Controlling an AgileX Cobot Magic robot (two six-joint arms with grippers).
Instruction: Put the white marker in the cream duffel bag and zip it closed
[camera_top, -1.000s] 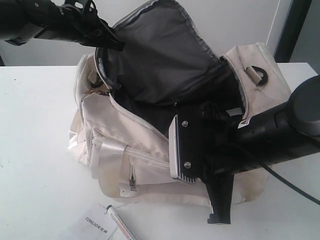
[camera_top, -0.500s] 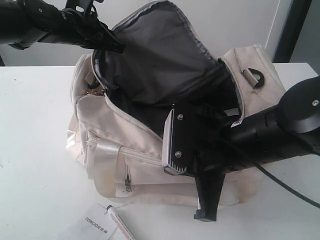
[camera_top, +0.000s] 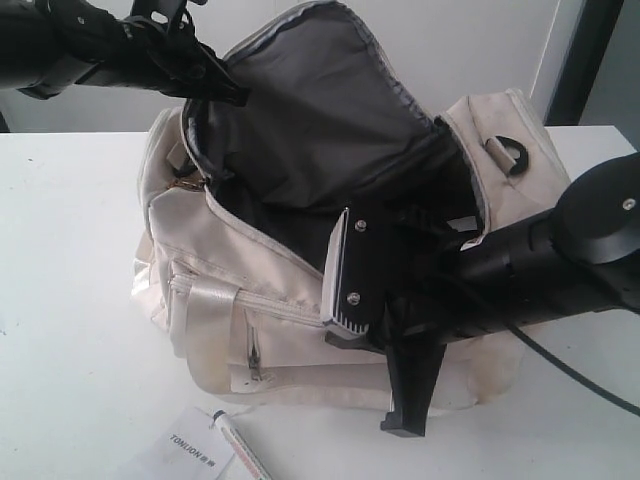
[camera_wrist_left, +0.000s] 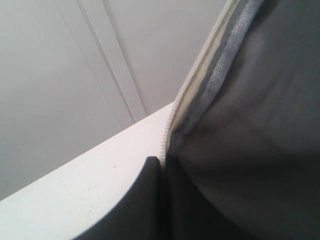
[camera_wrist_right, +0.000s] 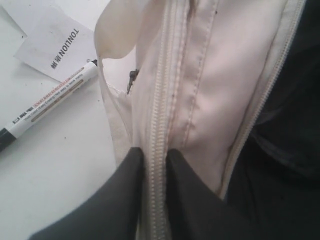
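Observation:
The cream duffel bag (camera_top: 290, 345) stands open on the white table, grey lining showing. My left gripper (camera_top: 235, 92) is shut on the rim of the raised back flap and holds it up; in the left wrist view a dark finger (camera_wrist_left: 145, 200) presses against the zip edge and lining (camera_wrist_left: 260, 125). My right gripper (camera_wrist_right: 156, 152) sits on the bag's front wall (camera_wrist_right: 200, 75), its two fingers pressed to either side of a zip strip. The white marker (camera_wrist_right: 47, 102) lies on the table in front of the bag, also seen at the exterior view's lower edge (camera_top: 240, 452).
A white paper tag printed TONLION (camera_top: 195, 448) lies beside the marker, and shows in the right wrist view (camera_wrist_right: 55, 42). The right arm's black body (camera_top: 540, 270) and cable cross the bag's right end. A black end ring (camera_top: 508, 152) sits on that end.
The right gripper and the bag's front wall have shifted left, dragging the bag a little. The left gripper has not moved.

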